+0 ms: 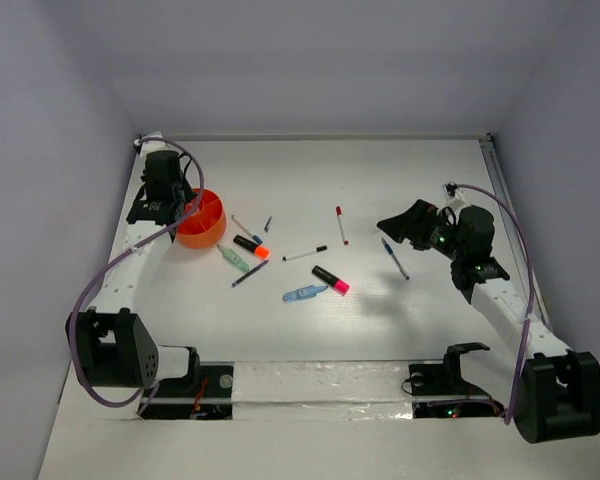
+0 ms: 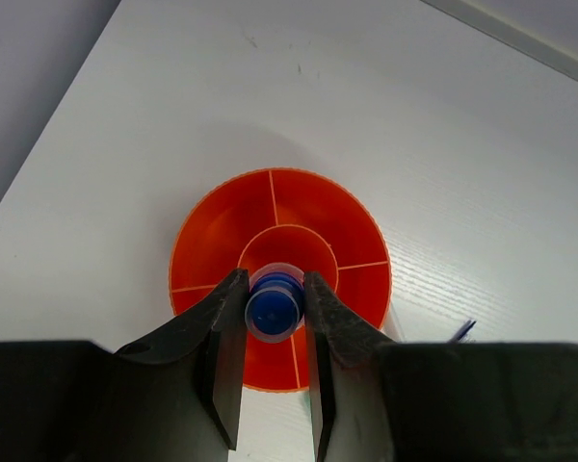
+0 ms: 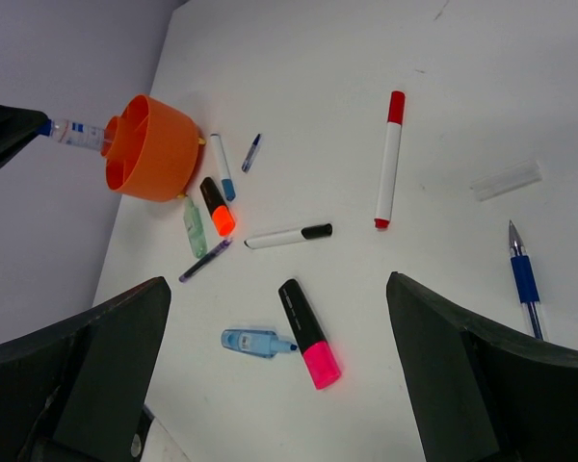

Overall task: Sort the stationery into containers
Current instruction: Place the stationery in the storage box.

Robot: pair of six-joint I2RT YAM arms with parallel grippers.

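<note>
One blue-capped piece [image 2: 274, 310] is clamped between the fingers of the left gripper [image 2: 275, 289], directly over the orange cup [image 2: 337, 231]. In the left wrist view only the cap is seen, end-on, and the barrel is hidden behind it. The near part of the cup is covered by the fingers. In the right wrist view a clear barrel is seen running from that gripper to the cup's rim, where its far end is hidden by the wall. Whether it is a pen or a small bottle cannot be told. Nor can it be told whether it touches the cup, or which compartment it points into.

The right gripper [image 3: 276, 279] is spread wide with nothing held, raised above the table [image 1: 380, 180]. Its fingers are cut off by the lower frame edge.

The remaining stationery is scattered on the table. Just beside the cup are laid a white pen with a blue end [image 3: 222, 166], an orange-capped highlighter [image 3: 216, 206] and a green marker [image 3: 194, 227]. A short blue piece [image 3: 252, 152], too small to identify, lies nearby. Further out are found a purple pen [image 3: 205, 260], a white pen with a black cap [image 3: 289, 235], a pink-capped highlighter [image 3: 308, 332] and a light blue marker [image 3: 255, 342]. A red-capped white marker [image 3: 389, 159] lies apart, with a clear cap [image 3: 504, 180] beyond it. A blue pen [image 3: 525, 279] is partly hidden by the right finger.
</note>
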